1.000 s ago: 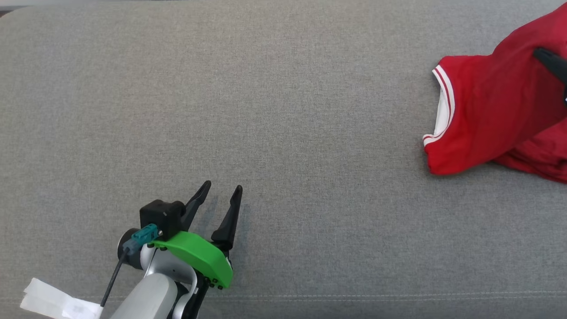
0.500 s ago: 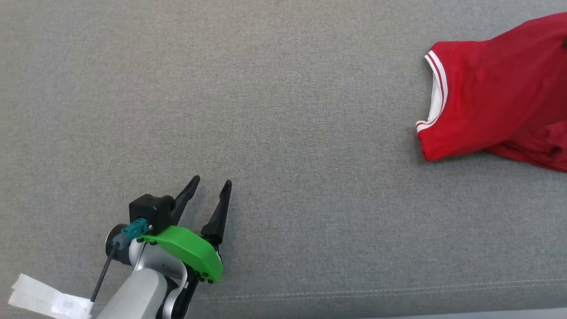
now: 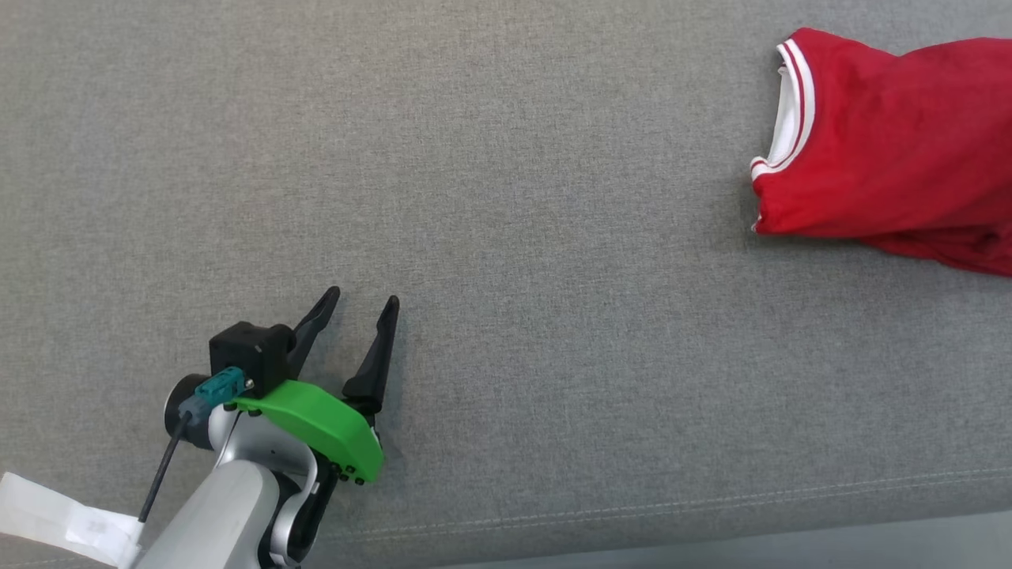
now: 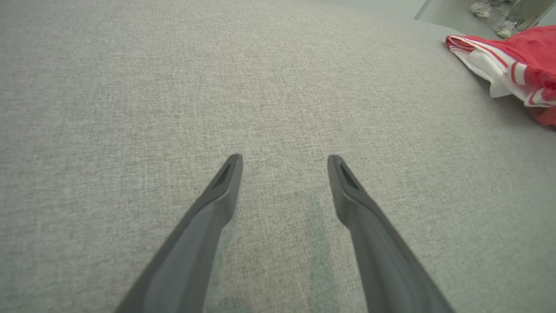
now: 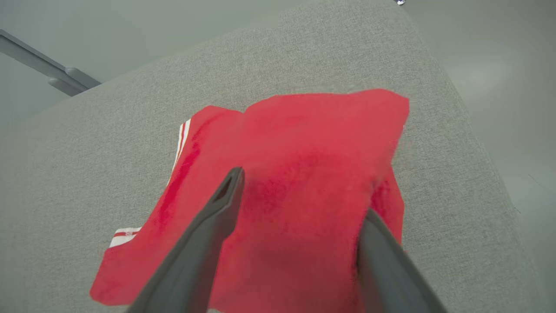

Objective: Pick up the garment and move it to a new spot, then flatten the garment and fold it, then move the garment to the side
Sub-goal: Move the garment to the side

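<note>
Head view: the left gripper (image 3: 362,297) hangs over the grey cushion (image 3: 506,197) near its front edge, dark fingers parted with nothing between them, a green cover (image 3: 316,427) over its wrist and a white paper tag (image 3: 63,521) at the front left corner of the frame. The red garment (image 3: 893,158), trimmed in white stripes at the collar, lies folded over on itself far off toward the cushion's right end, well apart from that gripper. Left wrist view: the left gripper (image 4: 284,158) points along bare grey fabric (image 4: 130,87), its fingers spread and empty, while the garment (image 4: 530,56) sits at the cushion's far right, its white lining and striped trim facing the camera. Right wrist view: the right gripper (image 5: 302,193) is poised directly above the garment (image 5: 304,130), fingers splayed wide to either side of the red cloth; whether they touch it cannot be told. The garment rests close to the cushion's (image 5: 65,174) rounded corner, with pale floor (image 5: 499,65) beyond the edge and a grey rail (image 5: 56,74) behind.
</note>
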